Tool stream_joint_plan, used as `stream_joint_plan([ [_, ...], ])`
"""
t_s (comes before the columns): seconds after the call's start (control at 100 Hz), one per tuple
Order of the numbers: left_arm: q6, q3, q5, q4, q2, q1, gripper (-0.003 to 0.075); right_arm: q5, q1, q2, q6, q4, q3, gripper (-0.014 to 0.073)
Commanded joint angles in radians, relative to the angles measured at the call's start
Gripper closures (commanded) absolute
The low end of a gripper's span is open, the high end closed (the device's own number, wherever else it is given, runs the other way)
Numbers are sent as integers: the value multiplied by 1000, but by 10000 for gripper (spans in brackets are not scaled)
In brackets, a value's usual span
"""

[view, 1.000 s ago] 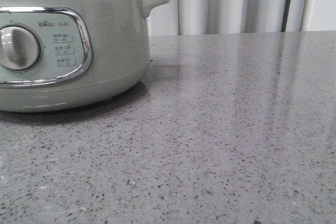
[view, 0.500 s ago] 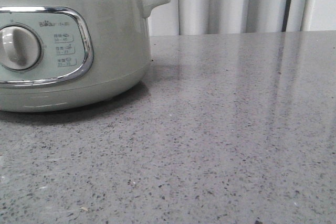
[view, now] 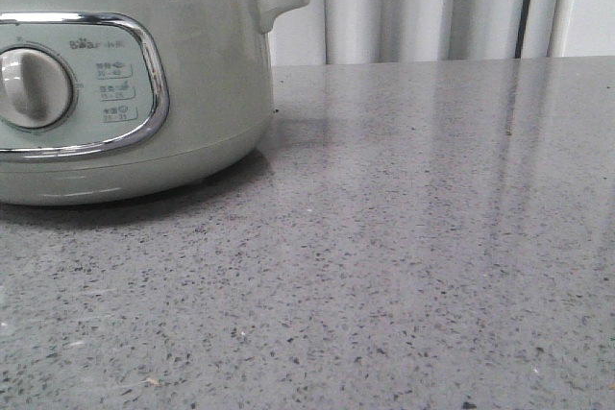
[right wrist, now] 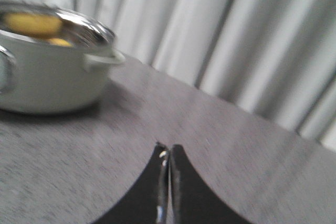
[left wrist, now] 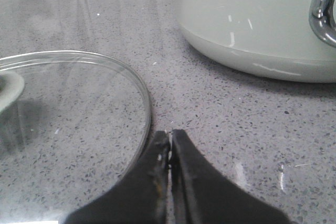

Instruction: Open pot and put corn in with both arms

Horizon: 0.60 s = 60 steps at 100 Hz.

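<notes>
A speckled grey stone tabletop [view: 413,237] runs back to pale pleated curtains [view: 423,2]. The pot [view: 135,93], a pale grey-green electric cooker, stands at the front view's left, its chrome-framed control panel [view: 86,84] and round knob [view: 34,88] facing the camera and its small side handle [view: 282,2] jutting to the right below the steel rim. It has no lid on. In the blurred right wrist view the corn [right wrist: 32,24] shows as a yellow shape inside the pot's open top. The glass lid [left wrist: 68,129] lies flat on the tabletop, beside the pot and apart from it. The left claw [left wrist: 169,148] is pressed together on nothing, its tips just beside the lid's edge. The right claw [right wrist: 168,158] is likewise closed and empty, low over bare tabletop, well apart from the pot.
</notes>
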State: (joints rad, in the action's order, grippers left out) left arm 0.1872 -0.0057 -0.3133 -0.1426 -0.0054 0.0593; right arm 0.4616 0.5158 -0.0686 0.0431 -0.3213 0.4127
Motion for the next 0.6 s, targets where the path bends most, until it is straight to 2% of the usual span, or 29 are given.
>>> stream_joint_plan([
  [0.0,-11,28,48,-5,-28,9,741,-66,-116,18,4,47,-39,644],
  [0.16,-11,28,48,-5,-28,9,741,-98,-403,36,4,256,-157,644],
  [0.29,-11,28,48,-5,-28,9,741,-170,-576,38,4,321,-244,644],
  [0.39,-11,28,48,-5,-28,9,741,-163,-622,54,4,344,-290,644],
  [0.59,-11,28,48,-5,-28,9,741,-158,-622,103,4,344,-366,644],
])
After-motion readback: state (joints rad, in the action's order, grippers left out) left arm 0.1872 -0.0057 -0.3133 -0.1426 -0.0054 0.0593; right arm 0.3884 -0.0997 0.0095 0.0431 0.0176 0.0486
